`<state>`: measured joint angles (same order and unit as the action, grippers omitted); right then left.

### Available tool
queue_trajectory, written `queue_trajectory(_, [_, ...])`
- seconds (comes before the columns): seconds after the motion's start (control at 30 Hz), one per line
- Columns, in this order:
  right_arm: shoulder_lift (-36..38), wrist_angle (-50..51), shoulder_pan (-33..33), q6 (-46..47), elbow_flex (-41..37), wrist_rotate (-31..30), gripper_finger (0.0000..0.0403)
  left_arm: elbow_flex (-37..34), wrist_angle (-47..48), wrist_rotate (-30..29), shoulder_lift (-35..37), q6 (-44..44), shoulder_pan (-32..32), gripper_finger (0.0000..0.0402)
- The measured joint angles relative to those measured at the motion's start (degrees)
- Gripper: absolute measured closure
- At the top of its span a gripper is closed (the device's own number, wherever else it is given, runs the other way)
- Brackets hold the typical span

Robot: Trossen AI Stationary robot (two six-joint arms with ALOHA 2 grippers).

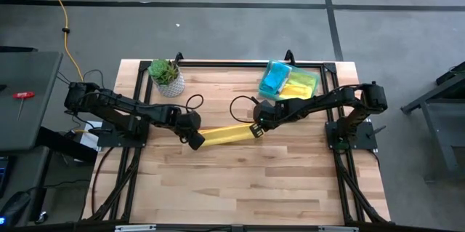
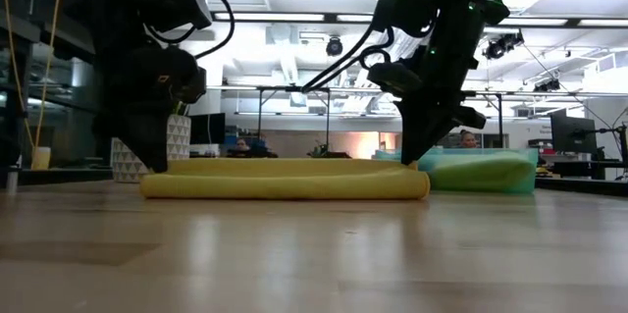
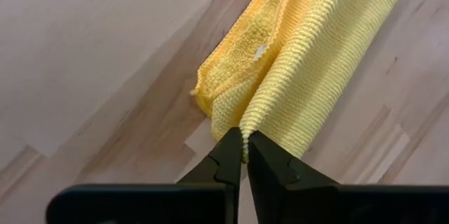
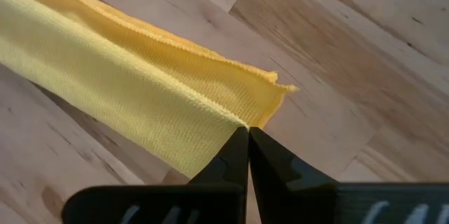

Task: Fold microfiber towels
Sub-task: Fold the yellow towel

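The wrist views show each claw, left (image 3: 244, 155) and right (image 4: 248, 140), pinching the yellow towel (image 1: 227, 134).

A folded towel (image 1: 227, 134) was laid across the middle of the bench (image 1: 240, 188), stretched between the two arms. The left tool (image 1: 196, 142) was set at the towel's left end and the right tool (image 1: 256, 131) at its right end, each pinched shut on an edge of the cloth. A potted plant (image 1: 166, 77) was placed at the far left corner of the bench, behind the left arm. A tray (image 1: 312, 79) was placed at the far right, behind the right arm, and further towels (image 1: 287, 83) were piled in it.
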<state>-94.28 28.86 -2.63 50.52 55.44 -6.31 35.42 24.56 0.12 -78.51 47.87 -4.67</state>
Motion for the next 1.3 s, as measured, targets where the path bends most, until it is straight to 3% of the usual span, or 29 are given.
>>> queue_trajectory(0.2, [0.00,0.02,-0.02,-0.18,0.00,-0.31,0.0402,0.00,0.02,-3.63,0.01,-0.06,-0.17,0.0390])
queue_trajectory(0.43, [0.00,0.02,-0.02,-0.11,0.00,-0.70,0.0391,0.00,-0.20,-3.97,0.01,-3.43,-1.92,0.0379])
queue_trajectory(0.77, [0.01,-0.15,-0.13,-0.82,0.00,-3.61,0.0257,0.00,-0.01,-4.65,0.01,-7.70,-4.99,0.0286])
queue_trajectory(0.9, [1.43,-0.08,-1.56,-2.85,0.00,-2.15,0.0219,-0.01,1.54,-4.37,1.24,-11.10,-7.93,0.0246])
queue_trajectory(1.13, [8.71,4.55,-3.48,-6.05,0.00,-2.76,0.0201,0.00,5.60,-2.75,9.07,-16.04,-12.12,0.0193])
queue_trajectory(1.3, [12.79,10.16,-3.46,-7.04,0.00,-2.59,0.0201,0.02,3.74,-2.28,15.81,-18.89,-10.45,0.0182])
